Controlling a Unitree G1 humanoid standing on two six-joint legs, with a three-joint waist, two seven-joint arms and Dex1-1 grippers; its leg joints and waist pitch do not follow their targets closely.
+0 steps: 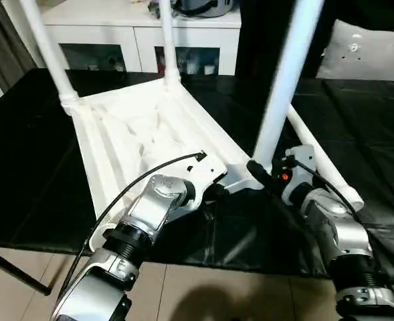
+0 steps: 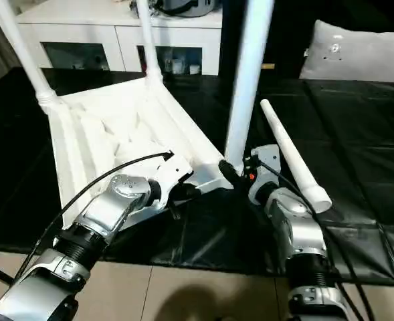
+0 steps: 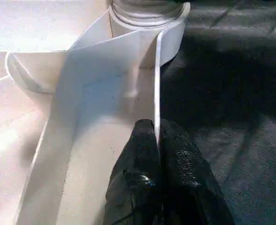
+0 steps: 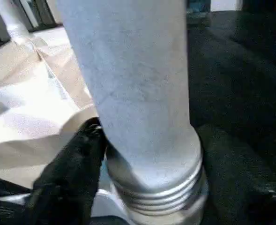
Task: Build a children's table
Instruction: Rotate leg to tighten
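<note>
The children's table top (image 1: 136,134) lies upside down on a black surface, ribs up. Two white legs (image 1: 49,47) (image 1: 168,47) stand in its far corner sockets. A third leg (image 1: 283,87) stands upright in the near right socket. Another white leg (image 2: 290,154) lies loose on the black surface to the right. My left gripper (image 3: 157,129) is shut on the thin rim of the table top close to that near socket. My right gripper (image 4: 152,150) sits around the threaded base of the third leg, just above the socket.
A white cabinet (image 1: 116,33) with glass doors stands behind the work. A grey cushion (image 2: 357,53) lies at the back right. The black surface (image 2: 357,134) ends just in front of my forearms, with tiled floor (image 2: 183,294) below.
</note>
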